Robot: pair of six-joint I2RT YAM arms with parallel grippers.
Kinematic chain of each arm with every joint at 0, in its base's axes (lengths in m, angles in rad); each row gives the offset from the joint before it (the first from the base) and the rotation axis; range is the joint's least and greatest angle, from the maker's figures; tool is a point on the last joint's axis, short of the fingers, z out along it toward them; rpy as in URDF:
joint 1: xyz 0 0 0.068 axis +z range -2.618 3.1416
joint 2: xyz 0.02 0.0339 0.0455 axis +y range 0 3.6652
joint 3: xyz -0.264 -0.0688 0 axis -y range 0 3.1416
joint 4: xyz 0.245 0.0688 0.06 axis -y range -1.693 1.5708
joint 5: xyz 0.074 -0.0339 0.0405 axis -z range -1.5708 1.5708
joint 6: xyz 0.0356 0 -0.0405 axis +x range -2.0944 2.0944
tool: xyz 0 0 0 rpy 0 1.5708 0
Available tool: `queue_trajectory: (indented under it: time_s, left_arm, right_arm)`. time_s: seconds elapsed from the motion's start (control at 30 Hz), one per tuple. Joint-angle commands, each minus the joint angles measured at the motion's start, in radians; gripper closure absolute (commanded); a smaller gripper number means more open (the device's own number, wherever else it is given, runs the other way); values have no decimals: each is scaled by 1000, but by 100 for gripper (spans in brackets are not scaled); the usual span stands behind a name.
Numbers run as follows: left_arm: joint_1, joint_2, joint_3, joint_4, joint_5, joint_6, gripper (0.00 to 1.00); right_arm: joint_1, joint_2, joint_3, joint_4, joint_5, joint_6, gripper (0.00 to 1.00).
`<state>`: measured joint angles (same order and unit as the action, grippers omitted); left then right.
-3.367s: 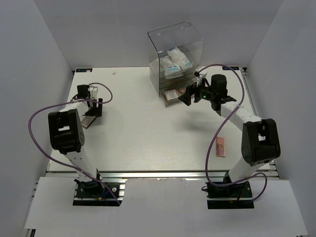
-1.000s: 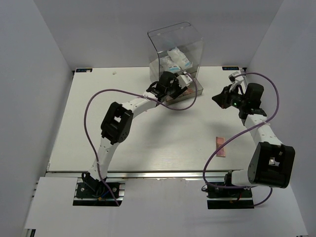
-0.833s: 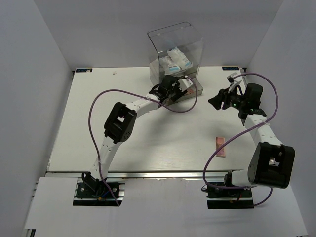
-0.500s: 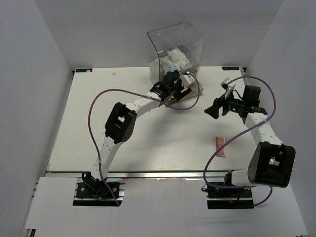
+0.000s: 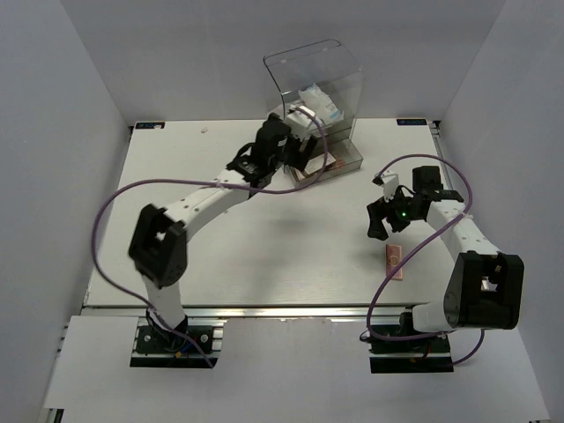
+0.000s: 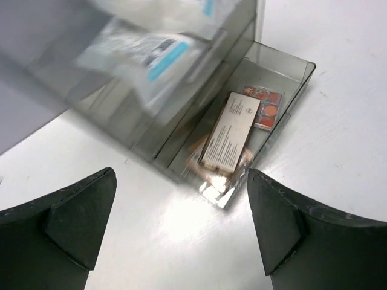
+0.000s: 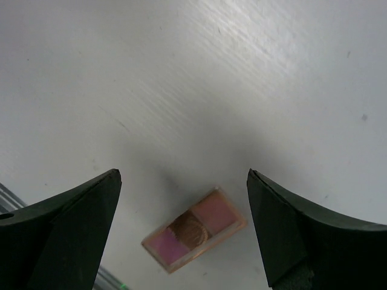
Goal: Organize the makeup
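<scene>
A pink and brown palette (image 5: 393,262) lies flat on the table at the right front. In the right wrist view it (image 7: 195,232) sits just below the gap between the jaws. My right gripper (image 5: 379,222) (image 7: 183,173) is open and empty above it. My left gripper (image 5: 295,161) (image 6: 180,175) is open and empty in front of the clear drawer (image 6: 284,90), which is pulled out. In the drawer lie a tan rectangular palette (image 6: 230,130) and an orange one (image 6: 266,109). White packets with blue print (image 6: 145,54) (image 5: 317,101) sit in the compartment above. No tan bottles show.
The tall clear acrylic box (image 5: 313,79) stands at the back middle of the white table (image 5: 220,229). Grey walls close in the sides and the back. Purple cables loop from both arms over the table.
My left gripper has drawn back to the left from the drawer front. My right gripper has swung down and toward me, and now sits over the palette on the table.
</scene>
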<state>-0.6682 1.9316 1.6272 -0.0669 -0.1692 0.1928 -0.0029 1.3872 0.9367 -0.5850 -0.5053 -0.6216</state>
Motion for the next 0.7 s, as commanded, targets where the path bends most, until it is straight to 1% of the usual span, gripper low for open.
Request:
queue_trajectory:
  time_s: [0.0, 0.03, 0.07, 0.1, 0.17, 0.2, 0.27, 0.3, 0.43, 0.5, 0.53, 0.67]
  left_arm:
    - [16, -242, -183, 56, -101, -151, 2]
    - [19, -281, -223, 56, -122, -170, 2]
    - [25, -352, -263, 50, -137, -220, 2]
    - [30, -388, -335, 47, -154, -237, 2]
    - [35, -486, -406, 36, -179, -288, 2]
    - [36, -515, -471, 33, -203, -306, 2]
    - [38, -572, -536, 30, -222, -348, 2]
    - [39, -624, -593, 32, -242, -361, 2]
    - [41, -729, -700, 33, -291, -418, 2]
    - [41, -772, -731, 36, -306, -440, 2]
    - [42, -781, -754, 36, -317, -447, 2]
    - [42, -806, -780, 27, -337, -457, 2]
  right_arm:
    - [1, -36, -15, -104, 166, 178, 11]
    - [26, -39, -21, -107, 192, 210, 11]
    - [44, -40, -22, -105, 270, 248, 11]
    - [53, -36, -24, -117, 305, 302, 11]
    - [69, 1, -27, -144, 361, 336, 11]
    - [70, 16, -26, -168, 373, 371, 11]
    - [73, 51, -21, -182, 399, 401, 11]
    - [76, 58, -21, -185, 419, 408, 11]
    - [84, 79, -7, -199, 468, 433, 11]
    - [83, 93, -12, -205, 501, 430, 11]
    - [83, 101, -15, -208, 531, 425, 11]
    - [84, 145, -27, -200, 533, 421, 11]
